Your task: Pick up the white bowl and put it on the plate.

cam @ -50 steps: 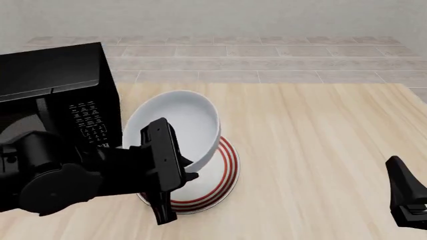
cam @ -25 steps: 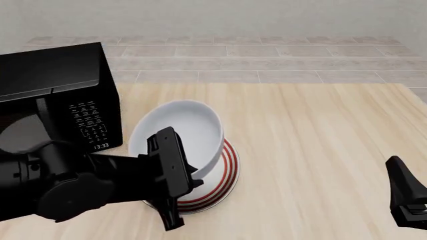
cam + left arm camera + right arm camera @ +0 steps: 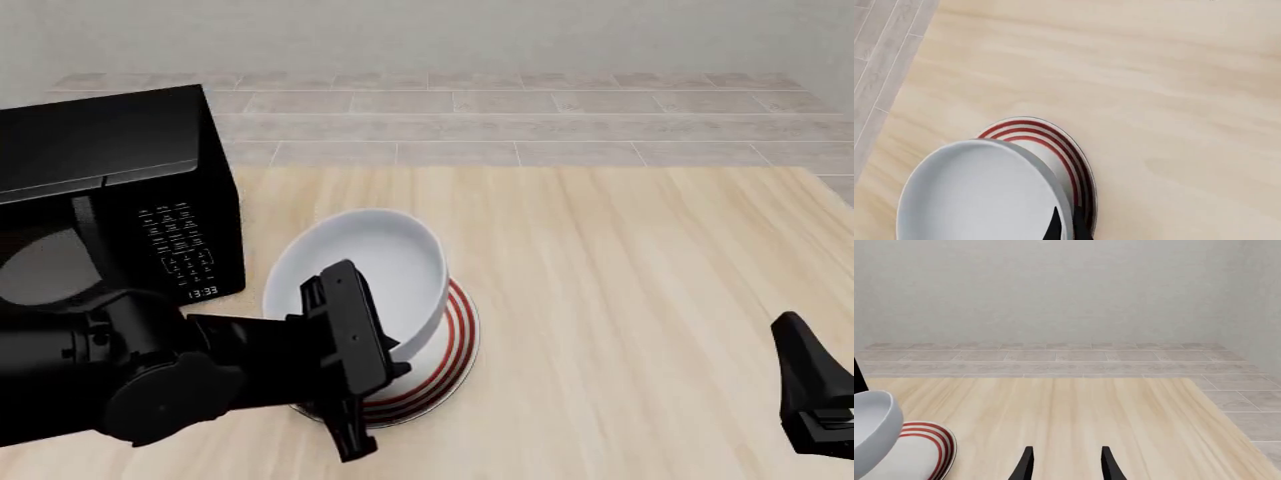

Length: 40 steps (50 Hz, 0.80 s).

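Leftmost in the front view, a black microwave [image 3: 114, 200] is seen at the far left of the table [image 3: 641, 300], and just right of it the left gripper [image 3: 350, 375] is found closed on the near rim of the white bowl [image 3: 367, 270]; in the left wrist view its dark fingertips [image 3: 1053, 229] are seen narrowly set, pinching the bowl's wall, one tip inside and one outside. The bowl is held tilted, its opening turned towards the near left, and it lies directly over the plate [image 3: 447, 340], whose red rings are shown only on the right and near sides. Whether the underside of the bowl already touches the plate cannot be told, since the contact is hidden by the bowl and the arm.

The coming move is judged to turn on this relation: the bowl lies just far of the fingers and is centred a little left of the plate's exposed rim, so a short lowering and levelling would be needed before release.

Well apart at the near right edge, the right gripper [image 3: 811, 400] is seen idle, its fingers [image 3: 1026, 465] spread apart and holding nothing; the left arm is plainly the nearer one
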Each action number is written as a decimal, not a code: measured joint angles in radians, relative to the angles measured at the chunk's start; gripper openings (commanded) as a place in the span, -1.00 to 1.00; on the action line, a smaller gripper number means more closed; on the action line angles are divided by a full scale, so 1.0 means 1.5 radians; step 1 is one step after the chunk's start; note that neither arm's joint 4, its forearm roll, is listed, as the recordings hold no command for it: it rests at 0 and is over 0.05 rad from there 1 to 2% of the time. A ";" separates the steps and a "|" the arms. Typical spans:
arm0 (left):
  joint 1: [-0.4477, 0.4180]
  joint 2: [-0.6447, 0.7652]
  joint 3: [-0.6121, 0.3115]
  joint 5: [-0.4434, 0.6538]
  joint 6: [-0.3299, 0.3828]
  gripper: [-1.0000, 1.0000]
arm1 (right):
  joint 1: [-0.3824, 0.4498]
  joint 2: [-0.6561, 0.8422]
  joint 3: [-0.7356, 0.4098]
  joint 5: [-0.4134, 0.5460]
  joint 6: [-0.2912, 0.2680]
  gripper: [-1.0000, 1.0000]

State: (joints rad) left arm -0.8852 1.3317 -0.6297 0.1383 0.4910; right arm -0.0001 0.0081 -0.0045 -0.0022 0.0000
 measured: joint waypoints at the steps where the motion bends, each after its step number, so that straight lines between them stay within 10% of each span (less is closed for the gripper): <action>1: 0.000 0.001 0.000 -0.002 -0.001 -1.00 | 0.000 0.000 0.000 0.000 0.000 1.00; 40: 0.008 0.063 0.004 -0.058 -0.018 -1.00 | 0.000 0.000 0.000 0.000 0.000 1.00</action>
State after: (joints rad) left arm -0.8734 1.4256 -0.6243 0.0510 0.4635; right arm -0.0001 0.0081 -0.0045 -0.0022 0.0000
